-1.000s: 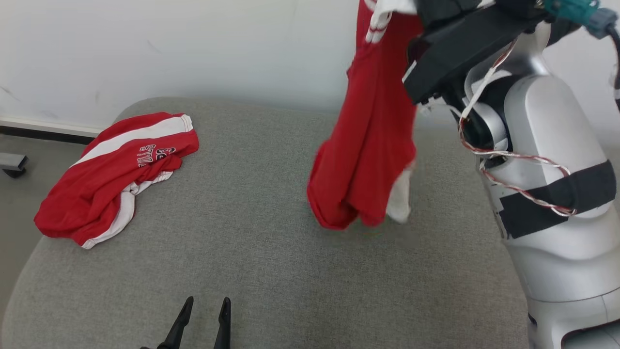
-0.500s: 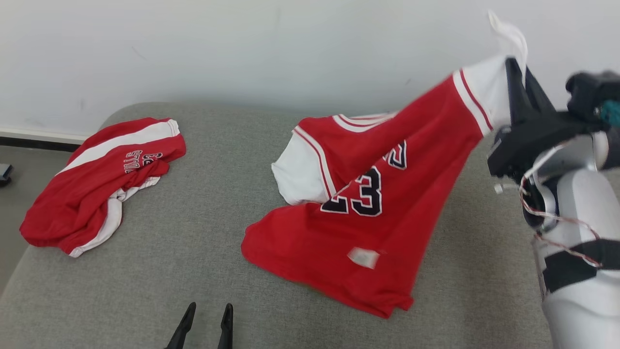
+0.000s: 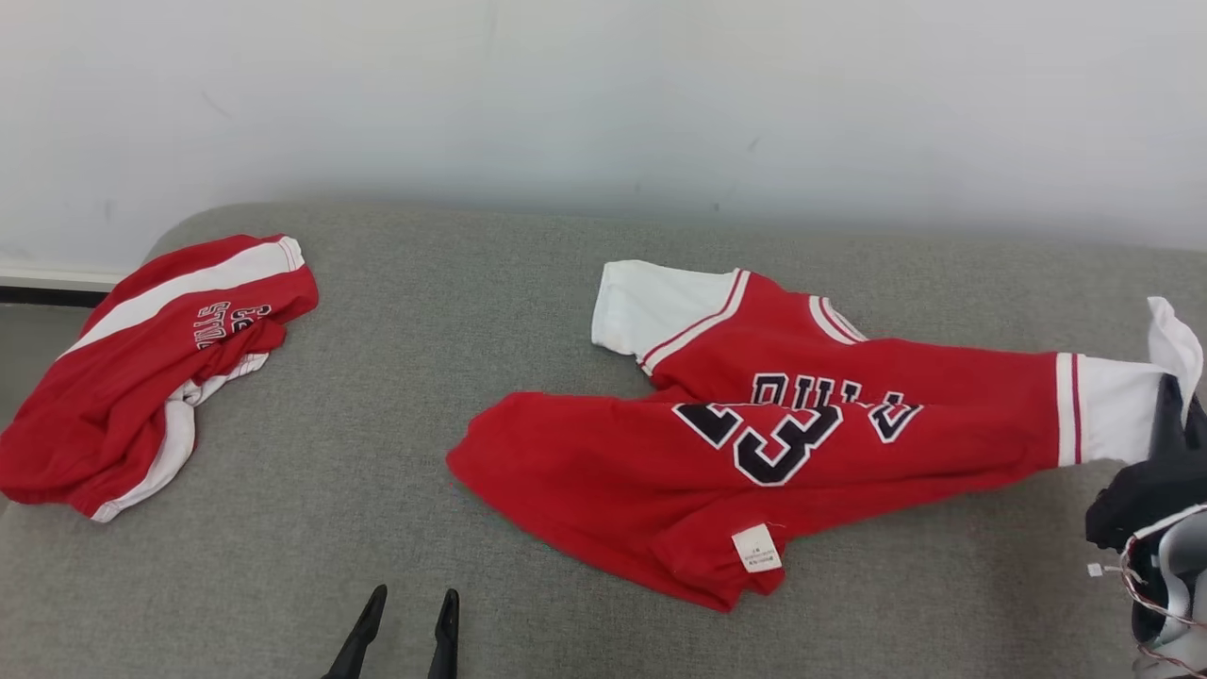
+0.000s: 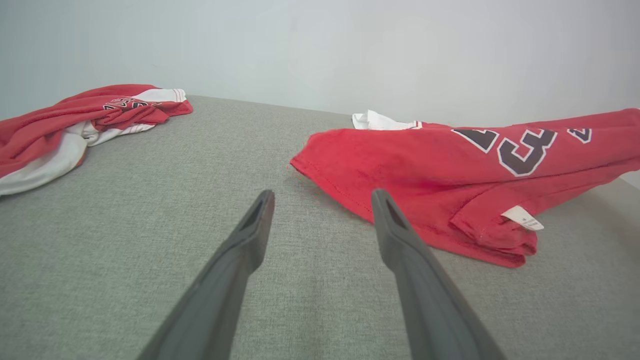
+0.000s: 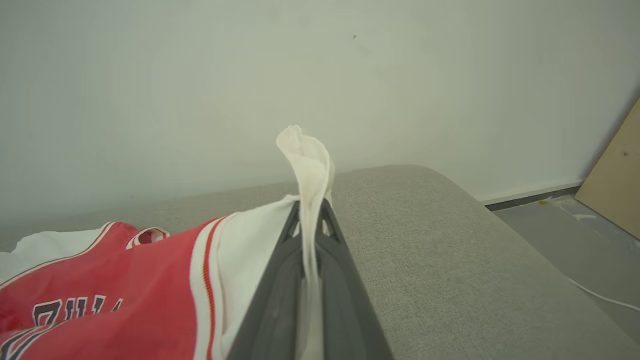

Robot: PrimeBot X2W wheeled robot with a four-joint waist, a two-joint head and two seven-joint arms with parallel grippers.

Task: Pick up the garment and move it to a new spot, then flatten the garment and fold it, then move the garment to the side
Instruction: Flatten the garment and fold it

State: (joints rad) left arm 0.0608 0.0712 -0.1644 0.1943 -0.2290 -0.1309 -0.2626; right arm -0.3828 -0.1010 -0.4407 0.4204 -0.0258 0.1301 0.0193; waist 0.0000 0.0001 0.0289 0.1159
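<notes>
The garment [image 3: 754, 443] is a red jersey with white sleeves and a black "23". It lies spread, somewhat rumpled, on the grey cushion, its hem toward the left and one white sleeve pulled out to the right. My right gripper [image 3: 1172, 415] is shut on that sleeve's edge, low over the cushion at the right; in the right wrist view the white cloth [image 5: 310, 165] sticks up between the closed fingertips [image 5: 311, 212]. My left gripper [image 3: 410, 608] stands open near the front edge, empty, a short way left of the garment's hem [image 4: 450, 165]; its fingers [image 4: 320, 200] frame bare cushion.
A second red and white garment [image 3: 141, 368] lies crumpled at the cushion's far left [image 4: 75, 120]. The grey cushion [image 3: 424, 311] backs onto a white wall. To its right are floor [image 5: 575, 235], a white cable and a leaning wooden board [image 5: 620, 175].
My right arm has swung down from high up, and the garment has gone from hanging to lying stretched out on the cushion. The head view has shifted right. The left gripper has stayed put.
</notes>
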